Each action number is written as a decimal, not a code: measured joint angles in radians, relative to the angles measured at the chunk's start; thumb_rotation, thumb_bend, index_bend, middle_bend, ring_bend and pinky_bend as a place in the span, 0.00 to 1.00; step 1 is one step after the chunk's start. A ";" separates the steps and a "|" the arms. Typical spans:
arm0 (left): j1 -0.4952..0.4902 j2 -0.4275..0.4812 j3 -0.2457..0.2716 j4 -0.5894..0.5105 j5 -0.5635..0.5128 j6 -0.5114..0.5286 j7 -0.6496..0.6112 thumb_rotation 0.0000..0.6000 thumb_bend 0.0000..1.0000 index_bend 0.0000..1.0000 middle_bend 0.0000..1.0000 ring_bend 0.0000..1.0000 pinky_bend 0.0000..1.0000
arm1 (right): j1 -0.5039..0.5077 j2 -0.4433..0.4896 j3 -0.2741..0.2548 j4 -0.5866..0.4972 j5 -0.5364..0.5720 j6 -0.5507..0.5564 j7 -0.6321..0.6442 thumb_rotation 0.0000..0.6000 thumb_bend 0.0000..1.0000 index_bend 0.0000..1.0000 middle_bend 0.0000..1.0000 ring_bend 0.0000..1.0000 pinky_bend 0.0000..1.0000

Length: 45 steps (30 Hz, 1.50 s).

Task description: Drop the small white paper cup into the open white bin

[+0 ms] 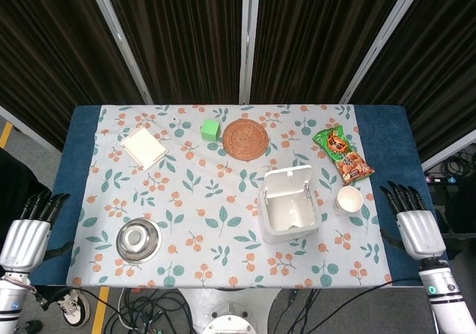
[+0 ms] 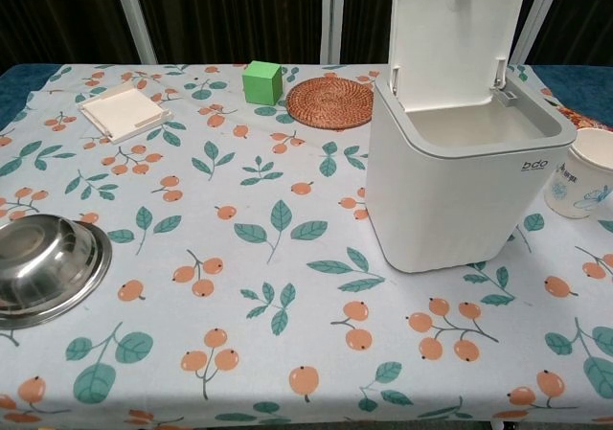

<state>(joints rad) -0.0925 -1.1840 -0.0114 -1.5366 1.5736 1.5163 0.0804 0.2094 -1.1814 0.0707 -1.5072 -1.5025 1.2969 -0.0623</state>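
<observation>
Bench (image 1: 387, 137): blue top, covered by a leaf-and-berry patterned cloth (image 1: 223, 193).

White bin (image 1: 289, 203): right of centre, lid hinged up and back, interior open. The chest view shows its grey rim and a small printed mark on the front wall, which the head view does not resolve.

Small white paper cup (image 1: 349, 199): upright on the cloth, just beside the bin on its right, apart from it. The chest view shows blue print on the cup wall and cuts the cup at the frame edge.

Snack packet (image 1: 343, 154): green and orange, lying flat beyond the cup. Whole in the head view only; the chest view catches no more than a sliver at the right edge.

Woven round mat (image 1: 245, 138): far centre, with a green cube (image 1: 210, 130) just beside it on the left.

Flat white box (image 1: 143, 147): far left, lying askew.

Steel bowl (image 1: 138, 240): near left; cropped in the chest view.

Left hand (image 1: 26, 236): head view only, off the bench's near left corner, fingers extended and slightly apart, holding nothing.

Right hand (image 1: 413, 224): head view only, at the bench's near right edge, well apart from the cup, fingers extended and spread, holding nothing.
</observation>
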 measured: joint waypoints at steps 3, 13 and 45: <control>0.000 -0.002 -0.001 0.006 0.001 0.002 -0.006 1.00 0.03 0.13 0.15 0.04 0.10 | 0.036 -0.013 0.018 -0.003 0.037 -0.057 -0.038 1.00 0.18 0.00 0.00 0.00 0.00; -0.001 0.002 0.006 0.008 -0.007 -0.016 -0.009 1.00 0.03 0.13 0.15 0.04 0.10 | 0.174 -0.094 0.067 -0.002 0.224 -0.268 -0.221 1.00 0.17 0.00 0.00 0.00 0.00; -0.008 0.007 0.009 -0.010 -0.011 -0.032 -0.003 1.00 0.03 0.13 0.15 0.04 0.11 | 0.218 -0.061 0.038 -0.035 0.217 -0.261 -0.119 1.00 0.25 0.41 0.38 0.34 0.50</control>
<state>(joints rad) -0.1001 -1.1768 -0.0021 -1.5469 1.5628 1.4843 0.0775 0.4269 -1.2426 0.1088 -1.5418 -1.2858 1.0356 -0.1818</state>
